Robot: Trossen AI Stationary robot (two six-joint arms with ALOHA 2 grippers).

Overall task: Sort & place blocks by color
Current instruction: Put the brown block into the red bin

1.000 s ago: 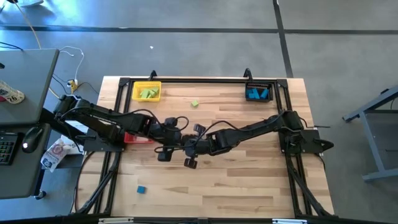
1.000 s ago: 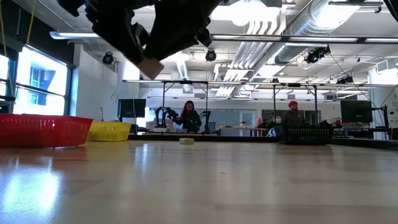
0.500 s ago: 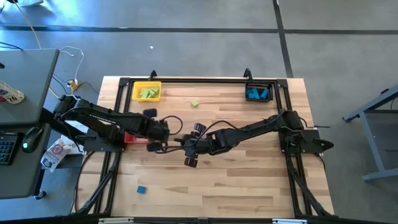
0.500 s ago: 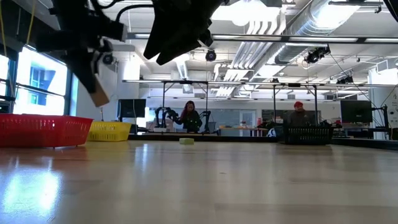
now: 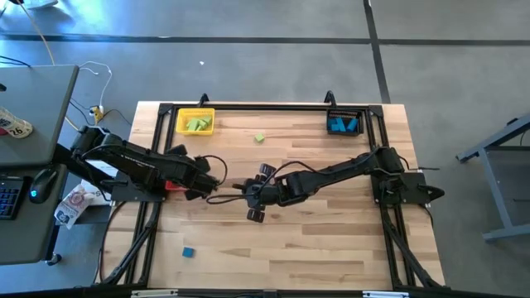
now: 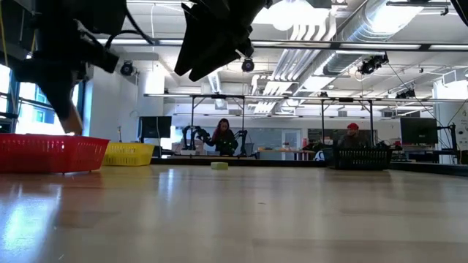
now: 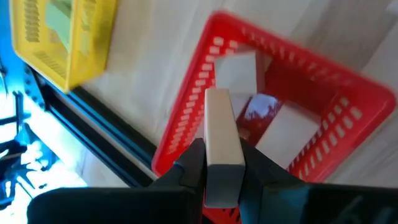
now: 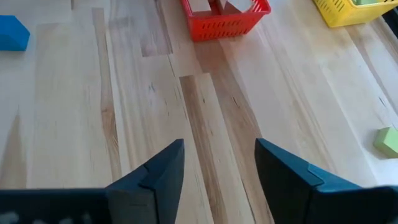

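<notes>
A tan wood block (image 7: 222, 134), a short bar, sits in my left gripper (image 7: 222, 158), which hangs over the red bin (image 7: 311, 134) at the table's left (image 5: 197, 185). The red bin holds other tan blocks (image 7: 239, 71). My right gripper (image 5: 258, 194) hovers open over the middle of the table with nothing between its fingers (image 8: 219, 163). A green block (image 5: 260, 138) lies on the far table. A blue block (image 5: 188, 252) lies near the front left. The yellow bin (image 5: 195, 122) holds green blocks, and the black bin (image 5: 344, 123) holds blue ones. My left gripper pinches the tan bar's two long sides (image 7: 214, 163) between its two fingers, at the end nearer the gripper. The bar lies along the fingers and sticks out past their tips. The fingers slant down from above. The bar hangs clear above the red bin's opening.
A dark metal frame (image 5: 248, 105) runs around the table's far and side edges. Bare wood lies in front of my right gripper (image 8: 205, 99). In the low view, people and workbenches show in the room behind (image 6: 223, 139).
My left gripper has drawn away from my right gripper toward the table's left edge, carrying the tan bar. It has tipped downward and rolled, and has sunk a little, ending over the red bin. My right arm has stayed in place.
</notes>
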